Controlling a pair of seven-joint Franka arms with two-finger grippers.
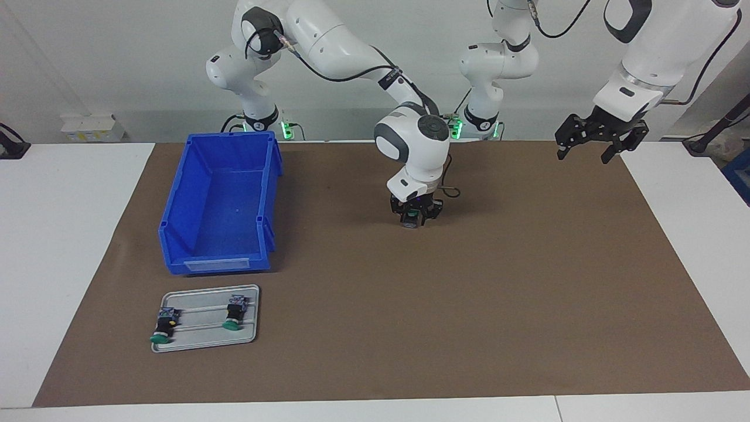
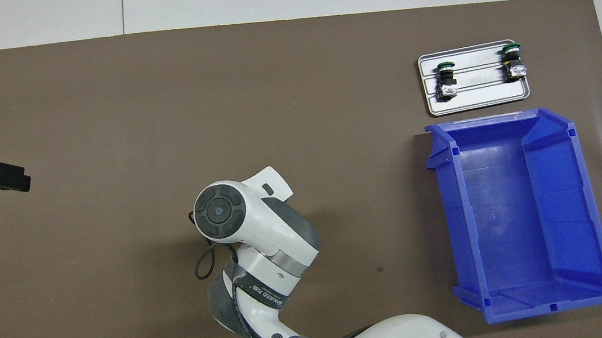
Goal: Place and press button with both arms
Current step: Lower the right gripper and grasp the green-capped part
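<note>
Facing view showed my right tool (image 1: 416, 218) low at the middle of the brown-matted worktop (image 1: 498, 293), fingers closing around a small grey-blue push-button switch (image 1: 412, 221). My left tool (image 1: 587, 147) waited raised over the mat's edge at the left arm's end, fingers spread and holding nothing.

A plain brown mat (image 1: 469, 305) is laid over the white table (image 1: 58, 234), and a bright blue bin (image 1: 220, 205) is set on it. Green caps, black collars and grey-blue bases are shown by the two buttons (image 1: 234, 313) on the silver-grey ridged tray (image 1: 205, 340). The arms (image 1: 345, 53) are finished in white with grey rings, and black is worn by the right gripper (image 1: 415, 215) and the left gripper (image 1: 600, 138).
</note>
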